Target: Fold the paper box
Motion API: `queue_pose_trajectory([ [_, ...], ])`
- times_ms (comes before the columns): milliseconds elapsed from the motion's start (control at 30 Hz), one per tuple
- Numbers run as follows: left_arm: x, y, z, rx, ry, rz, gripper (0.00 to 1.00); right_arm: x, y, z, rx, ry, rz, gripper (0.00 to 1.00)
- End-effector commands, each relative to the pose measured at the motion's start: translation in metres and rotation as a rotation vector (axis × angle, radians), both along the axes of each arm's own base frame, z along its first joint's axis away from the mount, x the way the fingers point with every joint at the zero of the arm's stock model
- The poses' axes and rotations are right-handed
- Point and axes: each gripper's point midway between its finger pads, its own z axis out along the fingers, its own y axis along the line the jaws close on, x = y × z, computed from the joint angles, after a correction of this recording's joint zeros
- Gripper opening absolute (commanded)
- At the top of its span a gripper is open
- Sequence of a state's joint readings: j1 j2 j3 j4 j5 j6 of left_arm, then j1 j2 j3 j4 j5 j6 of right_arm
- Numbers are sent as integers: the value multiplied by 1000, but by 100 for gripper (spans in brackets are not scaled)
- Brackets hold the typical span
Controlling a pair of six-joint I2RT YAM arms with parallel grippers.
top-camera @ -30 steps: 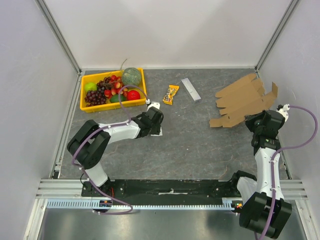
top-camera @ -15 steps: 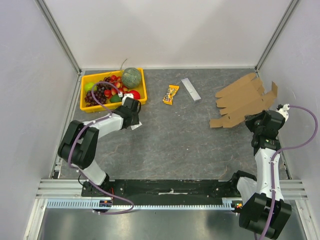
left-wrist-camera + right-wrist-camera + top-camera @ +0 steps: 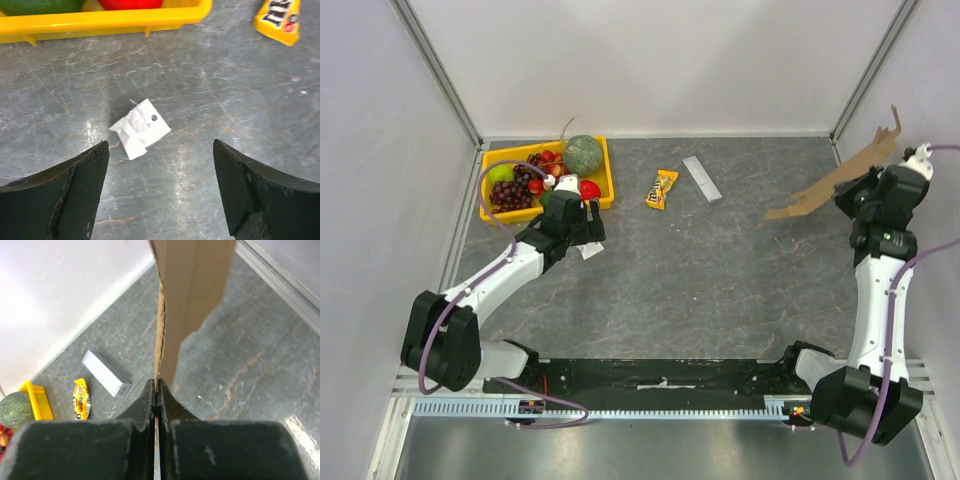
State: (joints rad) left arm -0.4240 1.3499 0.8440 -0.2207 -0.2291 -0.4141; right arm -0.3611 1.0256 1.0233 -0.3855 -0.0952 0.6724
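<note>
The paper box is a flat brown cardboard sheet (image 3: 825, 188) lifted off the table at the far right and tilted, nearly edge-on in the top view. My right gripper (image 3: 860, 190) is shut on its lower edge. In the right wrist view the sheet (image 3: 192, 290) rises from between the closed jaws of the right gripper (image 3: 157, 390). My left gripper (image 3: 582, 232) hangs open just in front of the yellow tray. In the left wrist view the left gripper (image 3: 160, 145) has only bare table between its fingers, with a small white paper scrap (image 3: 140, 128) just beyond them.
A yellow fruit tray (image 3: 485, 185) stands at the back left, its front wall (image 3: 100, 22) close ahead of the left gripper. A yellow candy packet (image 3: 662, 188) and a grey bar (image 3: 702, 179) lie at the back middle. Walls enclose the table's sides and back.
My right arm has raised the cardboard sheet from the table up toward the back right corner. The left gripper moved left toward the tray and its jaws widened over the white scrap.
</note>
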Motion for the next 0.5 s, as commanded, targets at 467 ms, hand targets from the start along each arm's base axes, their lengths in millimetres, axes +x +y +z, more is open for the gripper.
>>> queue_pose_trajectory([
  [467, -18, -12, 131, -136, -272, -125, 96, -22, 211, 141, -22, -251, 1121, 0],
])
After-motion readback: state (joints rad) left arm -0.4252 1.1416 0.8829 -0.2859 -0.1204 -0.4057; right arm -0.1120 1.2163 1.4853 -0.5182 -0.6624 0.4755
